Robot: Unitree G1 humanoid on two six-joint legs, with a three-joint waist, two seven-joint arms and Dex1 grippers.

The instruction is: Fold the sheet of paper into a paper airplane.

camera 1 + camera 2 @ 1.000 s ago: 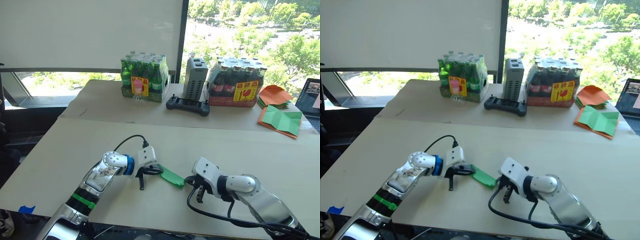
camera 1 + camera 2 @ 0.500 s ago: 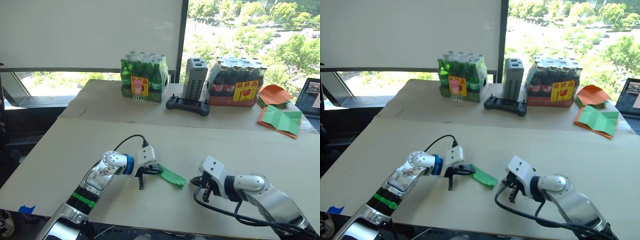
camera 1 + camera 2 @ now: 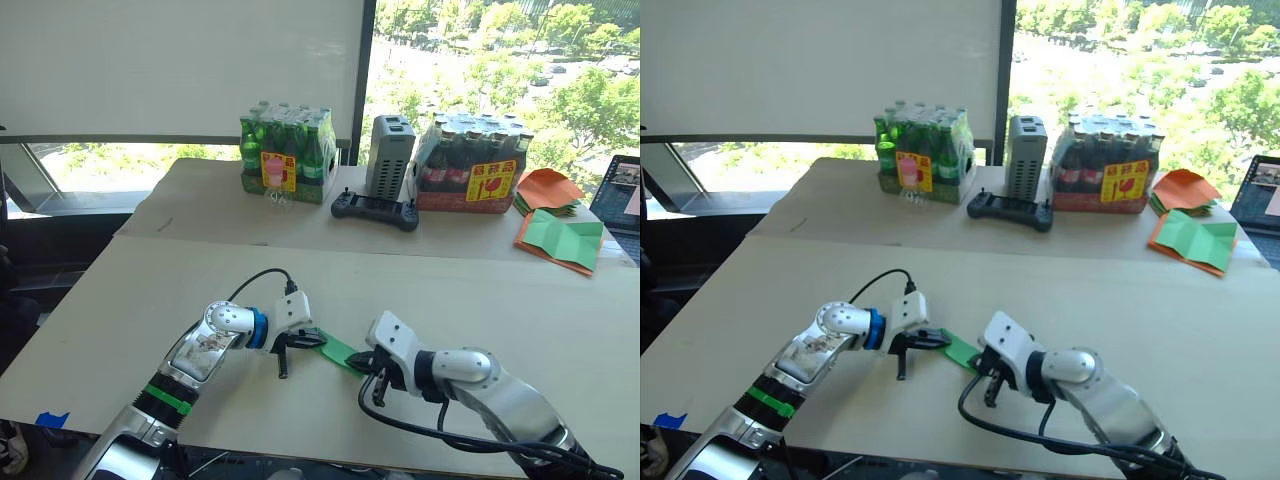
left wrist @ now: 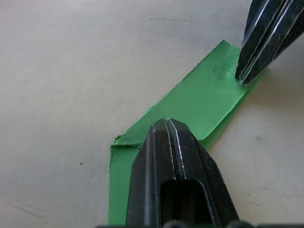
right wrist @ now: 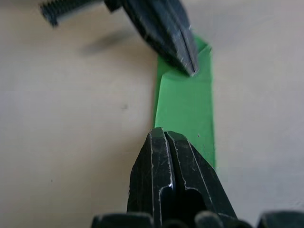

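The sheet of paper (image 3: 338, 350) lies flat on the near table, folded into a narrow bright green strip with a creased, angled end. My left gripper (image 3: 316, 340) is shut, and its tips (image 4: 166, 124) rest on the strip's left end. My right gripper (image 3: 366, 361) is shut too, with its tips (image 5: 161, 135) on the opposite end of the strip (image 5: 185, 107). The two grippers face each other along the strip (image 4: 204, 102), less than half a strip length apart. Neither gripper has the paper between its fingers.
On the far table stand a pack of green bottles (image 3: 288, 157), a grey box (image 3: 390, 157), a black controller (image 3: 375, 210) and a pack of dark bottles (image 3: 470, 165). Orange sheets (image 3: 548, 190), an orange-edged green sheet (image 3: 563, 240) and a laptop (image 3: 622, 195) lie far right.
The right gripper drew back to the right, then came left onto the strip's right end. The left gripper and the strip have stayed put.
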